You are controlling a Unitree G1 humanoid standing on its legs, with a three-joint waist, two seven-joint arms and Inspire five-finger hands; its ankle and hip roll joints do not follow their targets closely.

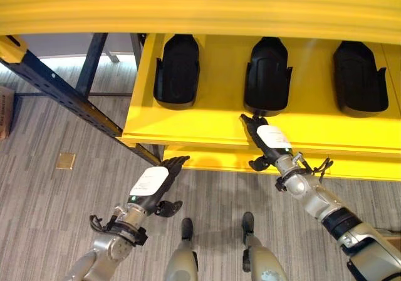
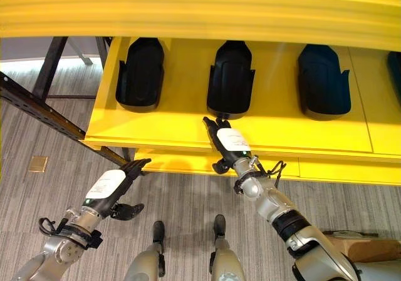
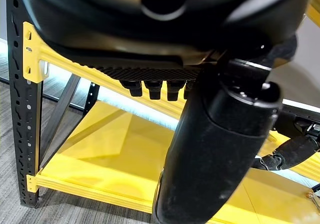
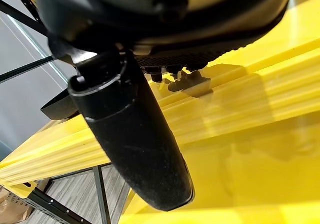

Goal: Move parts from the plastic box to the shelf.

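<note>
Right hand (image 1: 270, 138), fingers straight, empty, reaches the middle part (image 1: 267, 76) lying lengthwise just beyond its fingertips; left hand (image 1: 153, 184) open, farther.

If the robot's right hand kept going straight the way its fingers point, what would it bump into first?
Most likely the middle black moulded plastic part lying on the yellow shelf. The right hand lies flat over the shelf's front edge, its straight fingers aimed at that part's near end. Whether they already touch it is unclear.
</note>
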